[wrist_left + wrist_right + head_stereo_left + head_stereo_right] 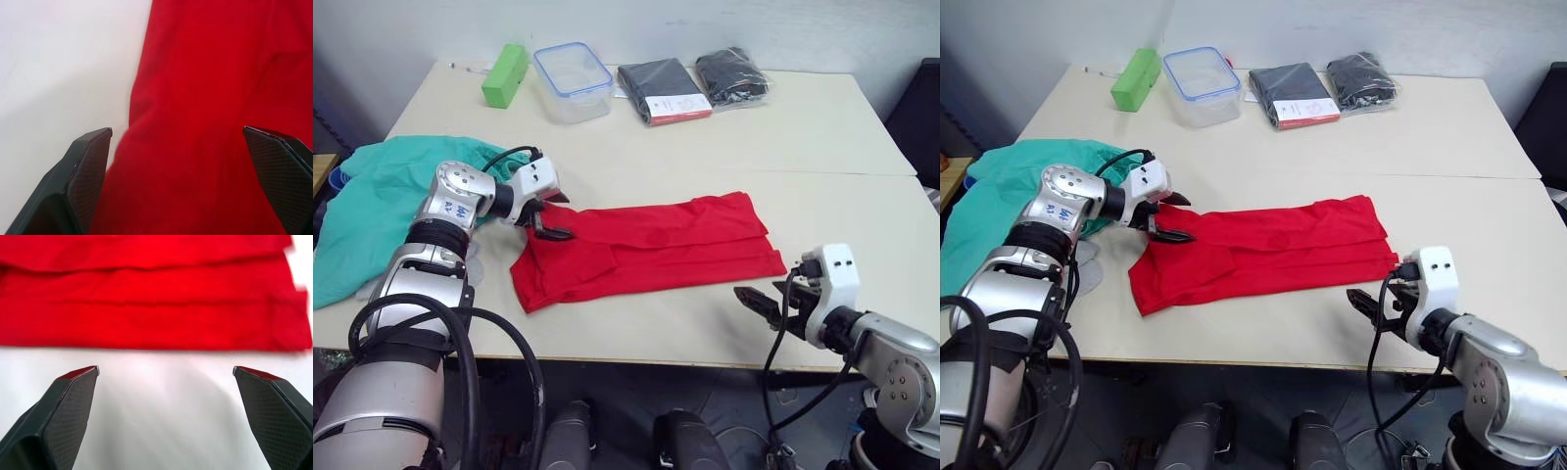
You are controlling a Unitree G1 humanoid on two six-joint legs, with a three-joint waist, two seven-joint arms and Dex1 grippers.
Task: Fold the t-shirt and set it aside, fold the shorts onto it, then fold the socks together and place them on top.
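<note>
Red cloth lies across the middle of the table (pixel 822 127): the t-shirt (pixel 656 250), folded lengthwise into a long band with layered edges showing along its near side. Over its left end sits the left pincer (pixel 548 223), spread wide, with red fabric between its fingers in the left wrist view; whether the tips touch the cloth cannot be told. Off the t-shirt's near right corner hangs the right pincer (pixel 754 299), also spread wide, over bare tabletop near the front edge, its tips apart from the cloth and pointed toward the folded near edge. Heaped at the table's left side, partly spilling over the edge, are the teal-green shorts (pixel 372 211), just beyond the left arm. Something pale lies by the shorts near the left forearm, too hidden to identify. Along the far edge stand a green block (pixel 505 74), a clear lidded container (pixel 573 80) and two dark packaged items (pixel 664 90), well apart from the t-shirt.
</note>
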